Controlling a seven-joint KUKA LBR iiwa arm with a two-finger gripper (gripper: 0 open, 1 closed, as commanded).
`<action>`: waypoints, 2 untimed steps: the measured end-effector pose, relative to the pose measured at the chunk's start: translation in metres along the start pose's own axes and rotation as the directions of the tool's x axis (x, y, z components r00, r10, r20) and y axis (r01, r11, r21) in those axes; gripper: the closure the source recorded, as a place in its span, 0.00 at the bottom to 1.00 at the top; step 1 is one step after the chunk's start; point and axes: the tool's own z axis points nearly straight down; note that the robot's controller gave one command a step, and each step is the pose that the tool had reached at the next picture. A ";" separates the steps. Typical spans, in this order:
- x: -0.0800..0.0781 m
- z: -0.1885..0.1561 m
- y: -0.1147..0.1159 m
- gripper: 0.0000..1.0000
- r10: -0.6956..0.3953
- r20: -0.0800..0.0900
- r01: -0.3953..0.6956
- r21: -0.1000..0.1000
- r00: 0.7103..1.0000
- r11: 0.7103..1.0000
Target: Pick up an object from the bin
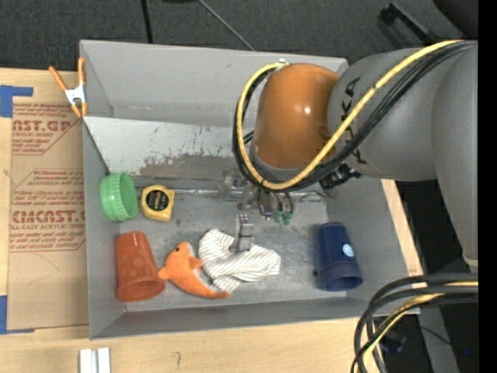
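Observation:
My gripper [244, 238] reaches down from under the arm's orange cover in the middle of the bin. Its tip meets the top edge of a crumpled white cloth with grey stripes [237, 261] that lies near the bin's front wall. An orange fish-shaped soft toy [186, 270] lies against the cloth's left side. A dark blue cup [338, 256] lies on its side to the right of the gripper, apart from the cloth.
An orange cup [137, 266] lies at the front left. Behind it are a green cup [117, 196] and a yellow tape measure [158, 203]. The arm and its cables cover the bin's right rear part.

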 end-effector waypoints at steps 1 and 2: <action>-0.002 -0.005 0.000 0.00 0.001 0.007 -0.001 -0.001 1.000 1.000; 0.026 0.038 -0.004 0.00 0.015 0.014 -0.015 -0.002 1.000 1.000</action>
